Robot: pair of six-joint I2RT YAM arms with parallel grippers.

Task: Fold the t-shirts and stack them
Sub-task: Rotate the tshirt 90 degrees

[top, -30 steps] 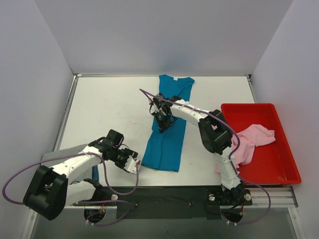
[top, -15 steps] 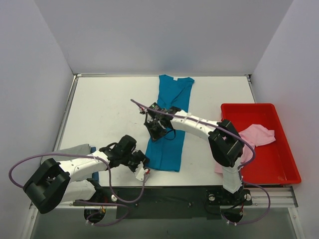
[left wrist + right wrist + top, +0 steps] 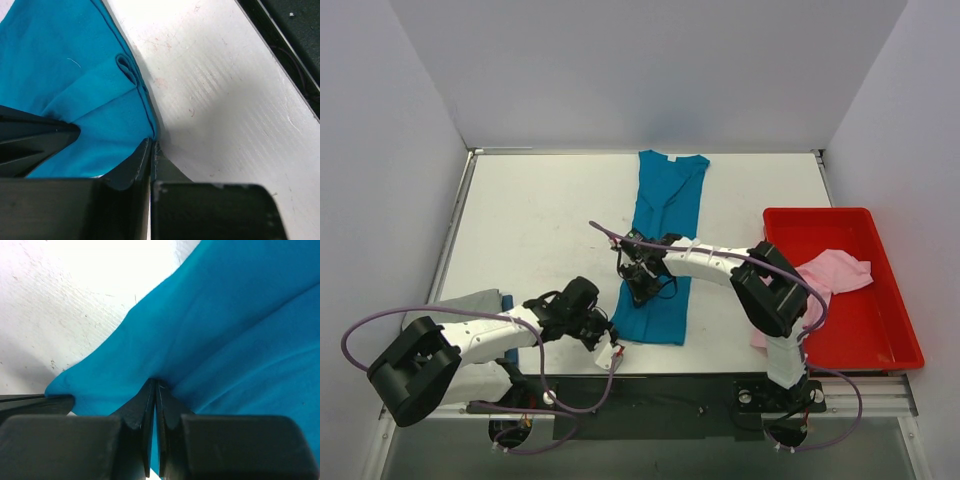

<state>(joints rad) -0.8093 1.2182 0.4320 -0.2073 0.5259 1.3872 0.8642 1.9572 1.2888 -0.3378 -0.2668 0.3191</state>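
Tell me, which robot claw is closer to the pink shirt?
The right. The right gripper sits on the middle of the teal shirt, left of the pink shirt in the red tray. The left gripper is at the teal shirt's near left corner, farther away.

A red plastic tray [image 3: 890, 330] sits at the right edge of the white table [image 3: 540, 230].

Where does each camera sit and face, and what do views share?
Top external: above and behind the bases, looking down on the table; both arms show.
Left wrist: looking down past the shut left gripper at a corner of the teal t-shirt.
Right wrist: close on teal cloth pinched in the right gripper.
Shared: the teal t-shirt, in all three.
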